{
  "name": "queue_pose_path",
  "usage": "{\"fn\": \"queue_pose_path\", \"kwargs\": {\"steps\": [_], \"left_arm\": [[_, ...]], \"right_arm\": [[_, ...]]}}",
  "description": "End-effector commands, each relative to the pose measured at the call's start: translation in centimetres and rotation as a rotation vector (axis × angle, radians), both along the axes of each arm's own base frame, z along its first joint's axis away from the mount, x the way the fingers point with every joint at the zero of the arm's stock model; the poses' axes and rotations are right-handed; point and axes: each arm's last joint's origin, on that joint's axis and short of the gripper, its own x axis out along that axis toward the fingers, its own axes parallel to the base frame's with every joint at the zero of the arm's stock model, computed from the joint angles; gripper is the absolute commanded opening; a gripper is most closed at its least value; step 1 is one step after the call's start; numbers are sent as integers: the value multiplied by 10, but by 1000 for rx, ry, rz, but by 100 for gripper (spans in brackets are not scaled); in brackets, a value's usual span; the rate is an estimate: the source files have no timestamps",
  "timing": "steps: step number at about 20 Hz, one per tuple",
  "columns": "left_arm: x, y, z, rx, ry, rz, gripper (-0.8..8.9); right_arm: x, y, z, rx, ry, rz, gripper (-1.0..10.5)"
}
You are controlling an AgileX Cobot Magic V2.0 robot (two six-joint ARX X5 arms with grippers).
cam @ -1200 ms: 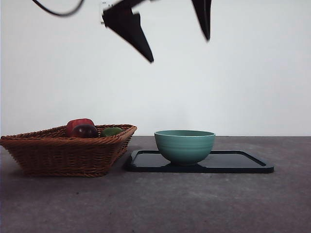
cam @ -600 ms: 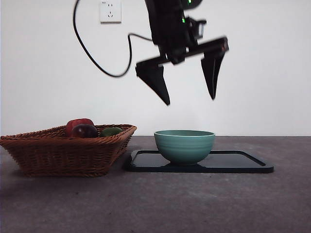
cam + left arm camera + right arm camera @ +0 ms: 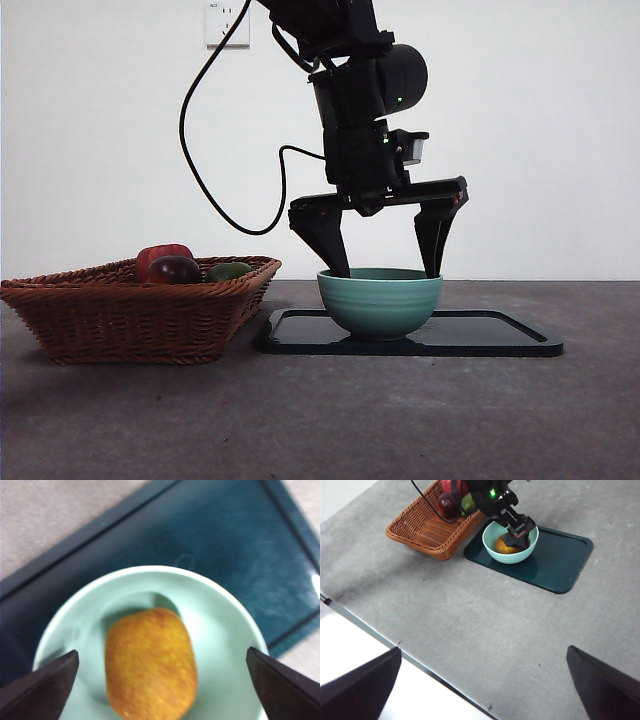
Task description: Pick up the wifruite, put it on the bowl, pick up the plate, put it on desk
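— So where do we find the left gripper (image 3: 383, 272)?

— We see it hanging straight over the bowl (image 3: 380, 300), jaws spread wide, one tip at each side of the pale rim and dipping just to rim level. Nothing is between them.

— And the wifruite (image 3: 150, 662)?

— Directly beneath that gripper, lying in the bottom of the bowl. In the left wrist view we look down on its orange, slightly pebbled skin, with mint wall showing all round it; the two jaw tips stand well out to either side of it and neither touches it. From the front we cannot see it at all, since the bowl's wall hides it.

— What is under the bowl?

— We make out a dark teal plate (image 3: 500, 335), a flat rectangular tray with a raised lip, and the bowl stands on the half of it nearer the basket (image 3: 130, 315). The plate lies flat on the desk (image 3: 400, 420).

— The basket?

— Wicker, just beside the plate on the side away from the plate's bare half. We count a red fruit (image 3: 160, 257), a dark purple fruit (image 3: 175, 269) and a green fruit (image 3: 230, 271) in it.

— And the right gripper (image 3: 482, 680)?

— We see it high and well apart from all this, looking down across the grey desk, its jaws wide apart and holding nothing.
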Motion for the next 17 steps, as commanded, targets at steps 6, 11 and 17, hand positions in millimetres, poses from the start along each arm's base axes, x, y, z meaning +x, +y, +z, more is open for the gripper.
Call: {"fn": "queue_pose_path", "kwargs": {"steps": [6,11,17], "left_arm": [[7,-9,-13,-7,-21,-8,610],[8,-9,-13,-11,-27,-9,586],[9,-10,-24,11,-4,-12,584]], "right_arm": [[-4,-2,-3,-24,62,-2,603],[-4,-2,-3,-17,68,-8,603],[-4,-2,-3,-18,67,-8,603]]}}
